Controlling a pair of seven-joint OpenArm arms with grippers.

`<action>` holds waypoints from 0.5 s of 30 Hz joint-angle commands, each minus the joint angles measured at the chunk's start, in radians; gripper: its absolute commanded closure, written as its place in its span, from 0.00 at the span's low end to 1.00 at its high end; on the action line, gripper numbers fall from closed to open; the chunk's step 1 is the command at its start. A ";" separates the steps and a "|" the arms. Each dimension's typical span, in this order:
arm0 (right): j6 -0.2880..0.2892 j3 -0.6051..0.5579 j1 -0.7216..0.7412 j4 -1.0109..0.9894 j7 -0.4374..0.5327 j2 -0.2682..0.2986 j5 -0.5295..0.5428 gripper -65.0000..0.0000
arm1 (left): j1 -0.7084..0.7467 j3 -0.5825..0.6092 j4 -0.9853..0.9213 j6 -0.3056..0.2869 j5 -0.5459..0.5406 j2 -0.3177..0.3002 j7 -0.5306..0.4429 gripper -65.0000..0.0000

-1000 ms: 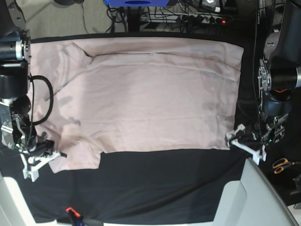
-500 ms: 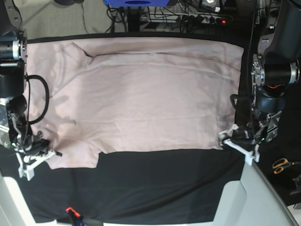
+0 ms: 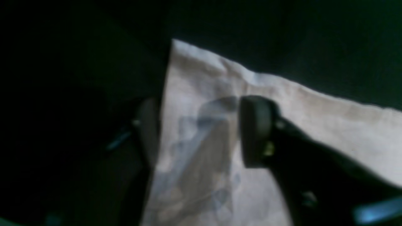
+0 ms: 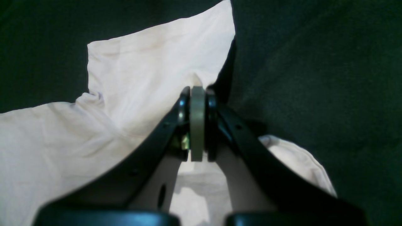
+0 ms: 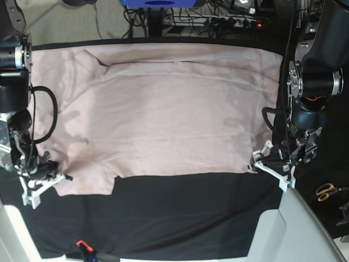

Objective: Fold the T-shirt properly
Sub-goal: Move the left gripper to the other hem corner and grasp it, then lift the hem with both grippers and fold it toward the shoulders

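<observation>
A: The T-shirt (image 5: 163,109) lay flat on the black cloth (image 5: 180,218). The right gripper (image 4: 197,125) was pinched closed on a sleeve edge.

B: And the left gripper (image 3: 194,131)?

A: Jaws partly apart, straddling the hem corner, not yet gripping. It could catch one layer only, or slip off.

B: That wrist view was dark and blurred; layers underneath were hidden.

We see the T-shirt (image 5: 163,109) as soft matt pink cotton (faintly creased), lying on a matt black cloth (image 5: 180,218) with a slightly fuzzy weave.
</observation>
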 commanded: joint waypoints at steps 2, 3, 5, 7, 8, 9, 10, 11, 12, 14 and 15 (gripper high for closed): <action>0.003 0.005 0.030 0.017 0.019 0.015 0.008 1.00 | -0.009 0.001 0.008 -0.006 -0.004 -0.006 -0.011 0.63; 0.003 0.005 0.030 0.017 0.019 0.015 0.008 1.00 | -0.006 0.001 0.008 -0.006 -0.004 -0.006 -0.023 0.68; 0.003 0.005 0.030 0.017 0.019 0.015 0.008 1.00 | -0.004 0.001 0.008 -0.006 -0.004 -0.006 -0.042 0.81; 0.003 0.005 0.030 0.017 0.019 0.015 0.008 1.00 | -0.004 0.001 0.008 -0.006 -0.004 -0.006 -0.049 0.94; 0.003 0.005 0.030 0.017 0.019 0.015 0.008 1.00 | -0.007 0.001 0.008 -0.006 -0.004 -0.006 -0.049 1.00; 0.003 0.005 0.030 0.017 0.019 0.015 0.008 1.00 | -0.009 0.001 0.008 -0.006 -0.004 -0.008 -0.049 1.00; 0.003 0.005 0.030 0.017 0.019 0.015 0.008 1.00 | -0.011 -0.001 0.009 -0.006 -0.004 -0.010 -0.049 1.00; 0.003 0.005 0.030 0.017 0.019 0.015 0.008 1.00 | -0.012 -0.001 0.012 -0.006 -0.003 -0.011 -0.049 1.00; 0.003 0.004 0.029 0.017 0.019 0.015 0.008 1.00 | -0.012 -0.001 0.029 -0.006 -0.003 -0.011 -0.049 1.00; 0.003 0.005 0.029 0.017 0.021 0.015 0.008 1.00 | -0.004 0.007 0.083 -0.006 -0.003 -0.013 -0.049 1.00; 0.003 0.005 0.029 0.017 0.022 0.015 0.008 1.00 | -0.004 0.027 0.101 -0.006 -0.003 -0.013 -0.046 1.00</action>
